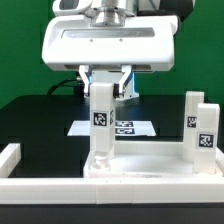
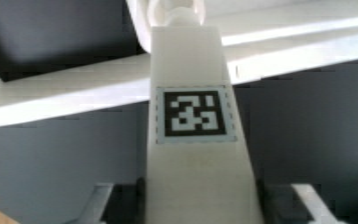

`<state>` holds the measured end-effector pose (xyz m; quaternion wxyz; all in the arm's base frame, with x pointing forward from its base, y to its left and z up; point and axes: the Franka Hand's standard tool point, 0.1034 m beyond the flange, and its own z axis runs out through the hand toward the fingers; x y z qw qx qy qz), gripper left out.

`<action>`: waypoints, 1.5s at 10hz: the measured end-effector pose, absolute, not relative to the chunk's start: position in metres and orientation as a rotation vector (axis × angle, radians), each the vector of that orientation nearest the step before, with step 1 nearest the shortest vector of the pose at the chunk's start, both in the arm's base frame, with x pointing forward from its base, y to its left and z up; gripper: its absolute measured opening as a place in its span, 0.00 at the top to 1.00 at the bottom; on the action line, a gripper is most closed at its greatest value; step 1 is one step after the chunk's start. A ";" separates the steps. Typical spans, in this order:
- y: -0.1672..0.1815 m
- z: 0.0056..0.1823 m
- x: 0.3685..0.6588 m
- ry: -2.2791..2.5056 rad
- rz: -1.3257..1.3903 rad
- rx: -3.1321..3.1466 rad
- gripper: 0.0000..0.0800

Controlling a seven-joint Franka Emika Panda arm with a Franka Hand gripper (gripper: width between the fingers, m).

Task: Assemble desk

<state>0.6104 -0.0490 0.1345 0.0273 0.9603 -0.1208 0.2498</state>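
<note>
At the exterior view's left, a low white rail (image 1: pixel 10 154) borders the black counter (image 1: pixel 45 115), whose surface is matte and dark. Along the counter's front edge lies the desk's tabletop tray (image 1: pixel 150 172), white plastic, smooth, flat and wide with raised rims.

Toward the middle, one square leg (image 1: pixel 102 125) stands upright on the tray near its left end, long axis vertical, a black-and-white tag on its face. The pincer (image 1: pixel 104 92) sits directly above it, clenched on the leg's upper part with a finger on each side. So the leg hangs straight down from the pincer, its foot meeting the tray; I judge the coming move turns on keeping that axis plumb while the leg is seated or twisted into its socket. The wrist view looks down the leg (image 2: pixel 194 130), the tag square-on and the two fingers flanking its near end; whether the foot is fully seated I cannot tell.

Behind the leg, the marker board (image 1: pixel 135 128) lies flat on the counter.

At the right, two more legs (image 1: pixel 199 132) stand upright at the tray's right end, side by side, well apart from the pincer.
</note>
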 end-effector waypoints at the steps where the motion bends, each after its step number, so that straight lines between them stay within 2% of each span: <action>1: -0.049 0.132 0.610 -0.372 0.768 2.965 0.64; 7: -0.052 0.121 0.608 -0.360 0.772 2.949 0.64; 11: -0.052 0.121 0.608 -0.360 0.770 2.949 0.64; 13: -0.052 0.120 0.608 -0.360 0.768 2.949 0.29; 14: -0.052 0.120 0.608 -0.360 0.767 2.949 0.29; 15: -0.052 0.119 0.608 -0.359 0.767 2.949 0.21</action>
